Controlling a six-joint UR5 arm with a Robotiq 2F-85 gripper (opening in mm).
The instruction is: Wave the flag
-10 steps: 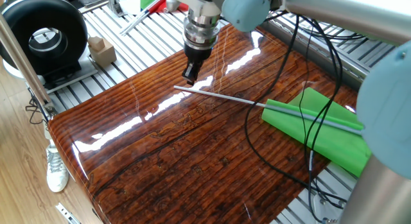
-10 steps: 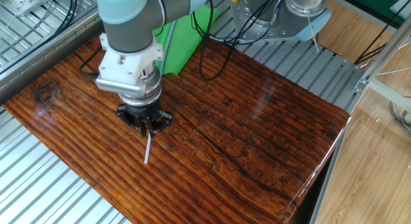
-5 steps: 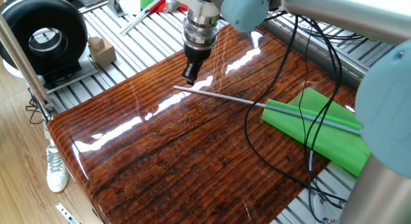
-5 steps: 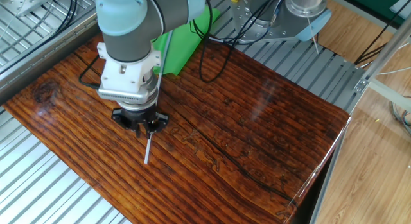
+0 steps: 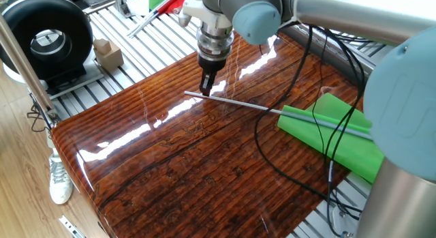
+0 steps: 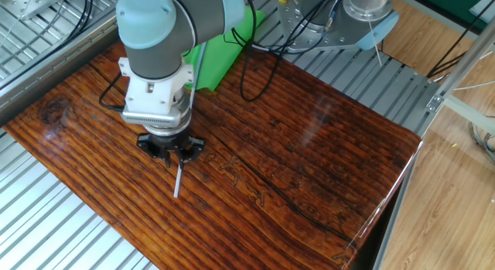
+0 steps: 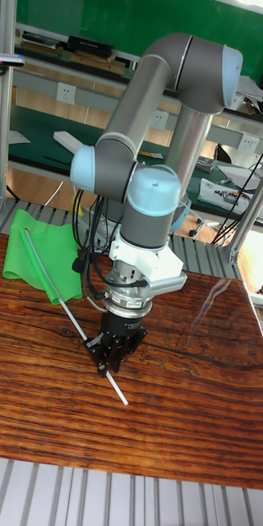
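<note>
Flag (image 5: 330, 129) lying flat on wooden counter (image 5: 191, 163), end effector (image 5: 206, 86) lowered over the rod's free end, fingers straddling it, grip state unclear

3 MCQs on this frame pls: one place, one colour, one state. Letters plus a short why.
1. Where along the rod is the gripper?
A. at the cloth
B. near the bare end far from the cloth
C. off the table

2. What colour is the flag cloth?
A. green
B. blue
C. white

3. How is the rod?
A. lifted upright
B. lying flat on the table
C. leaning on the black reel

Key: 1 B, the fingers sit by the bare tip; 2 A, the cloth is bright green; 3 B, its whole length lies along the wood.
</note>
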